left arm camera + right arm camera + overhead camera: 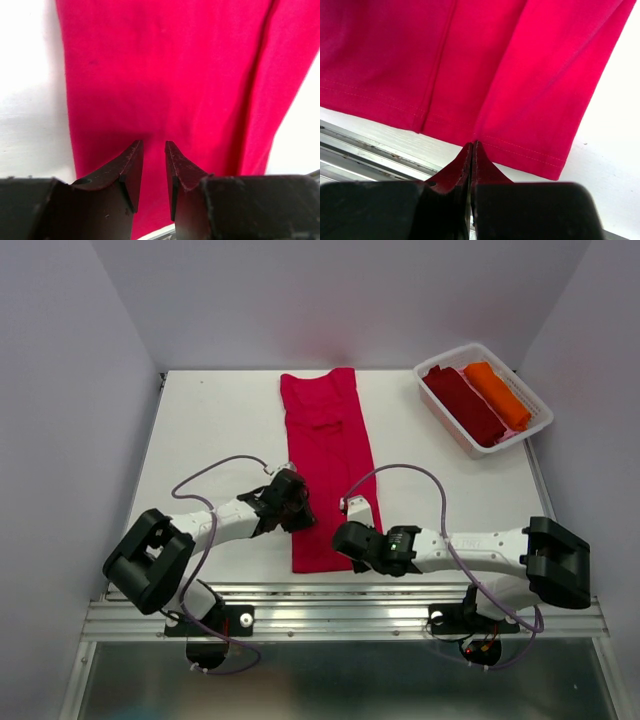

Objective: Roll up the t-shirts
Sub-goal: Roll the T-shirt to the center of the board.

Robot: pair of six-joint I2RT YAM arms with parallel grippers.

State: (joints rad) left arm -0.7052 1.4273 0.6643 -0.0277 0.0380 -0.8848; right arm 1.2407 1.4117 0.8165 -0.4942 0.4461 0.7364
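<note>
My left arm (pixel 225 520) and right arm (pixel 470 548): white links, black joints, looping lilac cables (pixel 228 459); dark scuffed wedge fingers (pixel 127 170).

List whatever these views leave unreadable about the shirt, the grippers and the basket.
1. Right wrist view: whether the shut right gripper actually pinches the hem of the red t-shirt; its own fingertips cover the contact.
2. Left wrist view: the shirt's collar end, cut off by the top edge.
3. Top view: how tightly the maroon roll and orange roll in the basket are wound; too small.
</note>
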